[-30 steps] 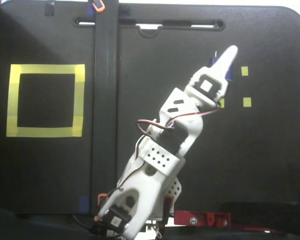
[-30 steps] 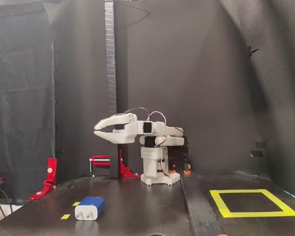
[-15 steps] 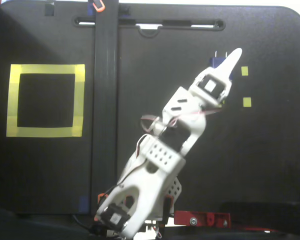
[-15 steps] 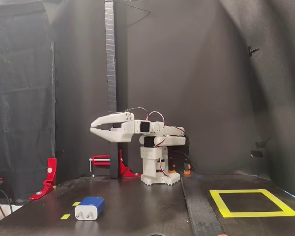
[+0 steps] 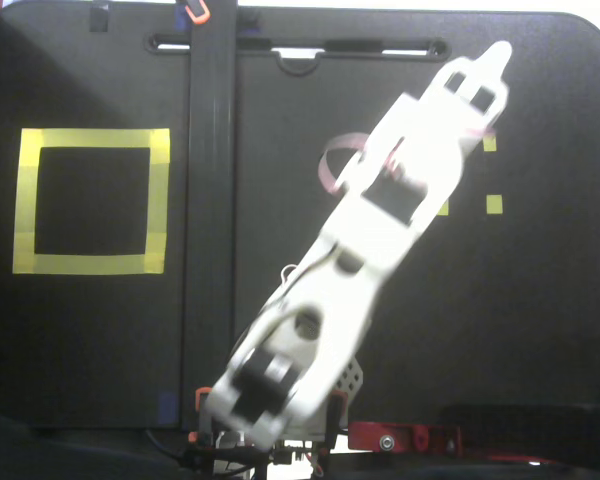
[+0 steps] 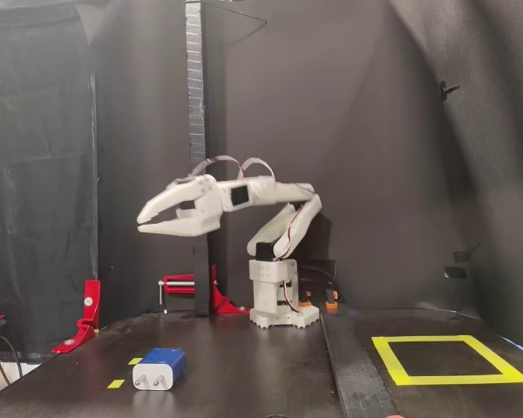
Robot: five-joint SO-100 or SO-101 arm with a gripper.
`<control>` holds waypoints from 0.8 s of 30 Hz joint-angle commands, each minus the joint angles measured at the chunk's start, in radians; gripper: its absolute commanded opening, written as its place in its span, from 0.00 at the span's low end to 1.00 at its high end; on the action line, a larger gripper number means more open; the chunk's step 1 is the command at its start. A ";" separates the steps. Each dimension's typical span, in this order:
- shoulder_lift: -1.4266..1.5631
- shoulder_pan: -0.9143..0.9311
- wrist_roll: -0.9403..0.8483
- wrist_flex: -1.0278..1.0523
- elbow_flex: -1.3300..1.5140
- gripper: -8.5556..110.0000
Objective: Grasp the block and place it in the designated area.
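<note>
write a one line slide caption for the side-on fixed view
White arm reaches out with its closed gripper high above the blue block, which lies on the table left of the empty yellow designated area.

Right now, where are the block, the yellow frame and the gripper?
block (image 6: 159, 367): fixed side view, on its blue top face.
yellow frame (image 5: 159, 200): fixed top view, on its right tape strip.
gripper (image 6: 141, 223): fixed side view, midway between fingertips.

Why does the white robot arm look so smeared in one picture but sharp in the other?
In the fixed view from above, the white plastic arm is motion-blurred and overexposed, its edges glowing against the black table; in the fixed view from the side, the dim, even light keeps the hand and the small dark blue plug adapter block crisp, with a soft sheen on the tabletop.
</note>
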 commanded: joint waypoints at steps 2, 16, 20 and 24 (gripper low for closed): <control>-0.132 -0.009 -0.008 0.144 -0.216 0.07; -0.439 -0.034 -0.071 0.683 -0.635 0.08; -0.523 -0.038 -0.098 0.801 -0.732 0.08; -0.594 -0.043 -0.126 0.900 -0.793 0.08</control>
